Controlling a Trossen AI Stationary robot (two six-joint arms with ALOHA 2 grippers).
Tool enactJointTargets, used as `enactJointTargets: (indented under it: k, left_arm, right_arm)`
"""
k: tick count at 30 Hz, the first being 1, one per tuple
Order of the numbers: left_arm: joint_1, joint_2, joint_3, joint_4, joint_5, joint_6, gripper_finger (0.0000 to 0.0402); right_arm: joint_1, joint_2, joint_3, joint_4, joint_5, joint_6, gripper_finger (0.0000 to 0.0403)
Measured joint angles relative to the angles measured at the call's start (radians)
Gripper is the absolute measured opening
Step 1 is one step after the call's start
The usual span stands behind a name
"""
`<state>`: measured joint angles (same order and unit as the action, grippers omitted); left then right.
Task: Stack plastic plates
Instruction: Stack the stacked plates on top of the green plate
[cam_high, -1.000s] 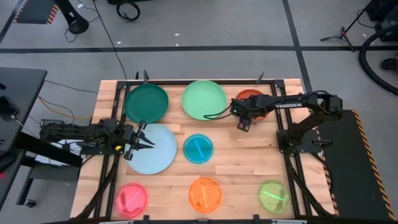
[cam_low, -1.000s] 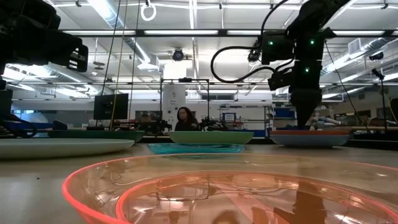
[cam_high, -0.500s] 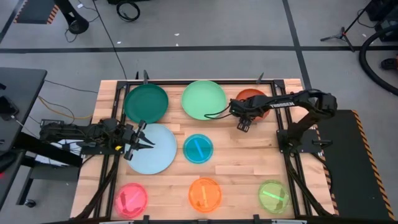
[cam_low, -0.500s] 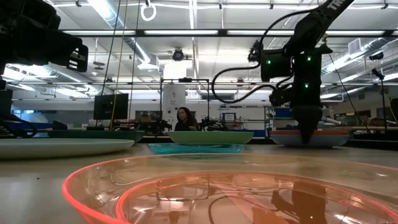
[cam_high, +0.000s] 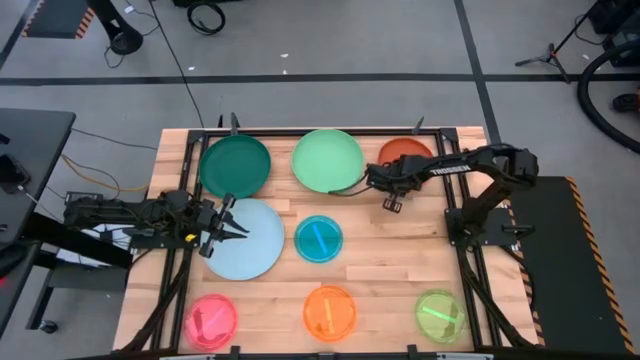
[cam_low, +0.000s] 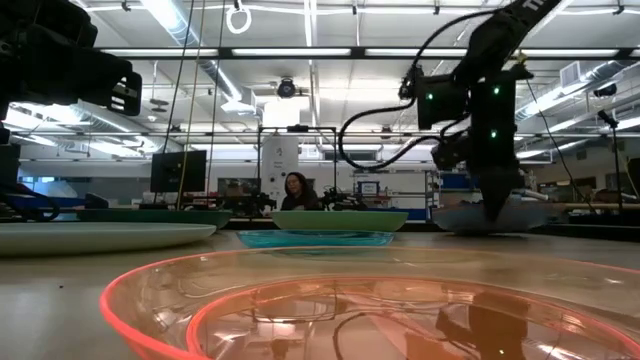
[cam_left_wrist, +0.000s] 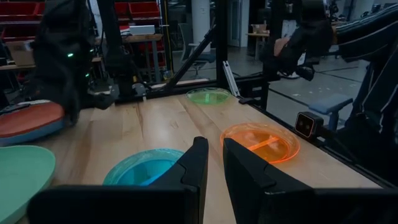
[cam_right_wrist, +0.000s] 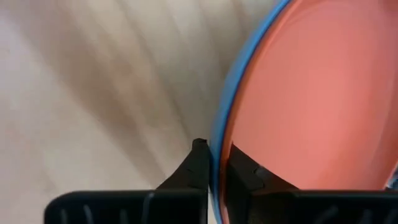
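The red-orange plate (cam_right_wrist: 317, 93) lies inside a blue plate (cam_right_wrist: 225, 106) at the far right part of the table (cam_high: 400, 260), next to the light green plate (cam_high: 327, 158). The right gripper (cam_right_wrist: 211, 163) pinches the near rim of this pair, one finger outside and one inside, probably to lift both plates together. In the low view the pair now looks tilted, while earlier it lay flat. The left gripper (cam_left_wrist: 211, 163) waits over the pale blue plate (cam_high: 245, 240), its fingers nearly closed and holding nothing.

Glossy translucent orange plate (cam_low: 330, 300) (clear plastic), matt opaque red-orange plate (cam_right_wrist: 311, 99), pale wood-grain table (cam_high: 385, 260)
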<state>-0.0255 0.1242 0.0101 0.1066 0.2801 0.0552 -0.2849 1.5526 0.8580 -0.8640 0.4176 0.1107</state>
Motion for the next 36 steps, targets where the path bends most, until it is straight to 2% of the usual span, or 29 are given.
enactJointTargets:
  k: [5, 7, 11, 13, 16, 19, 26, 32, 36]
  left_arm:
    - [0.0, 0.0, 0.0, 0.0, 0.0, 0.0, 0.0059]
    - [0.0, 0.0, 0.0, 0.0, 0.0, 0.0, 0.0059]
    - [0.0, 0.0, 0.0, 0.0, 0.0, 0.0, 0.0059]
    - [0.0, 0.0, 0.0, 0.0, 0.0, 0.0, 0.0059]
    - [0.0, 0.0, 0.0, 0.0, 0.0, 0.0, 0.0059]
    - [0.0, 0.0, 0.0, 0.0, 0.0, 0.0, 0.0059]
    - [0.0, 0.0, 0.0, -0.002, 0.0, 0.0, 0.0059]
    - [0.0, 0.0, 0.0, -0.005, -0.001, 0.0, 0.0059]
    - [0.0, 0.0, 0.0, -0.006, -0.001, 0.0, 0.0059]
  right_arm:
    - [0.129, -0.014, 0.089, -0.114, 0.135, 0.033, 0.0032]
    - [0.18, -0.014, 0.13, -0.107, 0.144, 0.007, 0.0028]
    - [0.248, -0.014, 0.192, 0.011, 0.116, -0.186, 0.0027]
    - [0.26, -0.014, 0.203, 0.112, 0.061, -0.328, 0.0028]
    - [0.237, -0.011, 0.203, 0.267, -0.061, -0.496, 0.0032]
    - [0.179, 0.008, 0.203, 0.372, -0.132, -0.591, 0.003]
    - [0.074, 0.118, 0.203, 0.426, -0.128, -0.746, 0.0028]
    - [0.071, 0.224, 0.226, 0.459, -0.037, -0.841, 0.0028]
    - [0.058, 0.272, 0.298, 0.438, -0.059, -0.876, 0.0029]
